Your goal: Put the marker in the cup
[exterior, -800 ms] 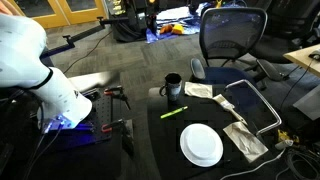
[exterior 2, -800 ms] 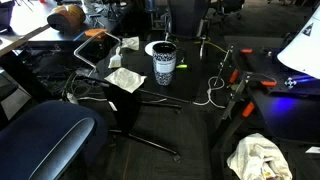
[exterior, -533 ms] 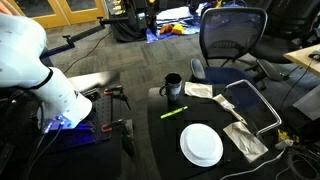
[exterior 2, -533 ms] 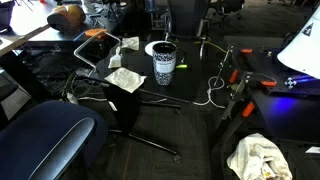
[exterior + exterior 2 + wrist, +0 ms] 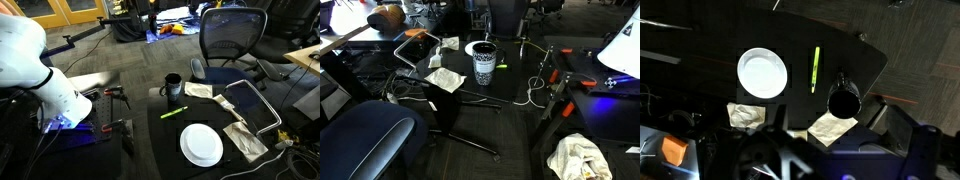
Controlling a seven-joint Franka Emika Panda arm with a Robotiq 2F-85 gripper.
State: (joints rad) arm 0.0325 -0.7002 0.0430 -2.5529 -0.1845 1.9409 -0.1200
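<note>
The marker [image 5: 173, 112] is a thin yellow-green stick lying flat on the black table [image 5: 160, 150]. It lies between the cup [image 5: 173, 88], a dark mug standing upright, and the white plate [image 5: 201, 144]. In an exterior view the marker [image 5: 502, 68] lies just beside the cup [image 5: 484, 62]. The wrist view looks down from high above on the marker [image 5: 815, 69], the cup [image 5: 843, 100] and the plate [image 5: 762, 74]. My gripper [image 5: 775, 160] is only a dark blurred shape at the bottom edge, far from all of them. Its jaws cannot be made out.
Crumpled napkins [image 5: 198, 90] [image 5: 244, 140] lie near the cup and plate. A metal frame [image 5: 255, 100] and an office chair [image 5: 232, 35] stand beyond the table. A white cable [image 5: 532, 92], a blue chair [image 5: 365, 135] and a cloth [image 5: 575, 155] are nearby. My white arm [image 5: 30, 60] stands beside the table.
</note>
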